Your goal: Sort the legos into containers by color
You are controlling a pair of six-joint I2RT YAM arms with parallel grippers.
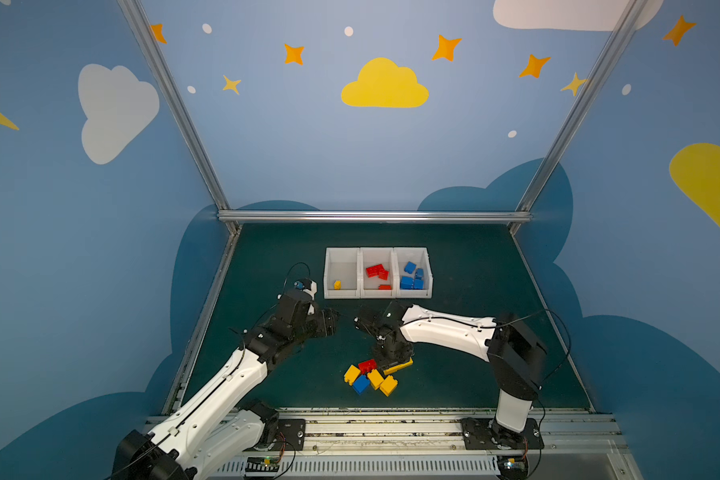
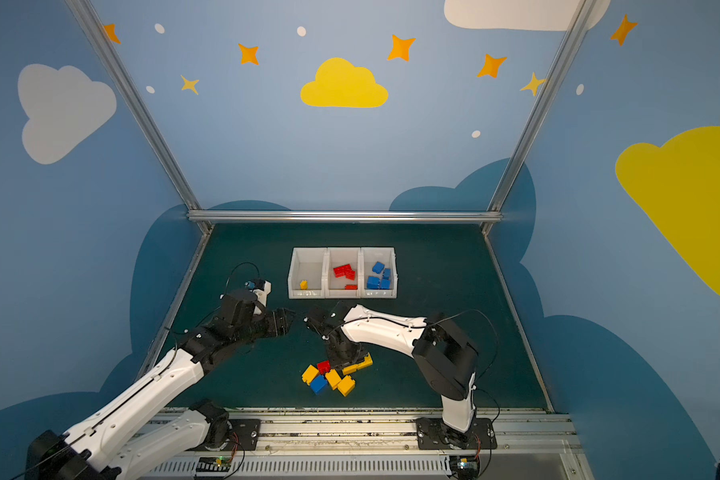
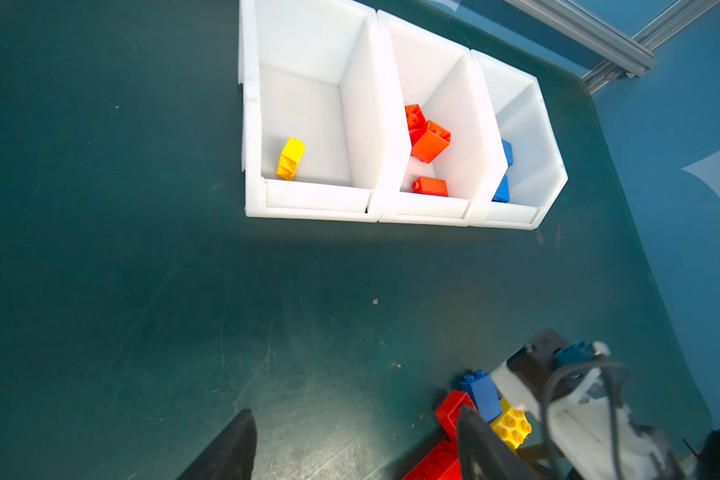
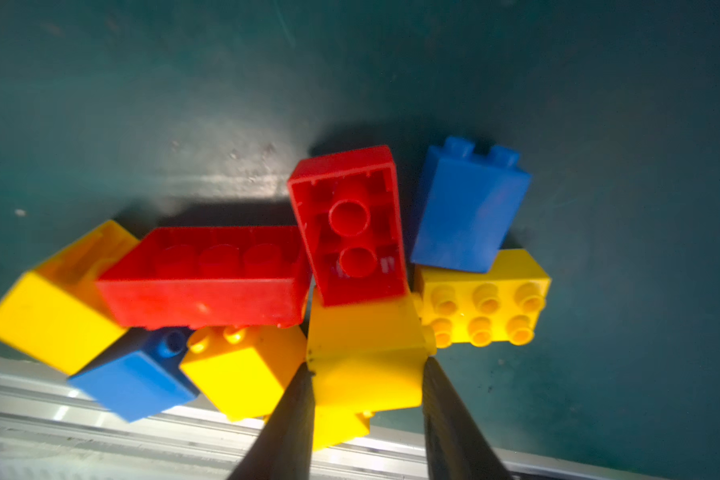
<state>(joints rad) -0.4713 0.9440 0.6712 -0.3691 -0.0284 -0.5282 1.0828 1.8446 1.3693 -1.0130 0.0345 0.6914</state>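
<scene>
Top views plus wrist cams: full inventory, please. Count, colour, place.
table: one, dark green, whole workspace
bins: three, white, side by side at the far middle
binned yellow brick: one, left bin
binned red bricks: three, middle bin
binned blue bricks: about four, right bin
loose red bricks: two, near pile
loose blue bricks: two, near pile
loose yellow bricks: at least three, near pile
held yellow brick: one, pile edge
left pincer: open, empty, near the bins
right pincer: closed on the held yellow brick
</scene>
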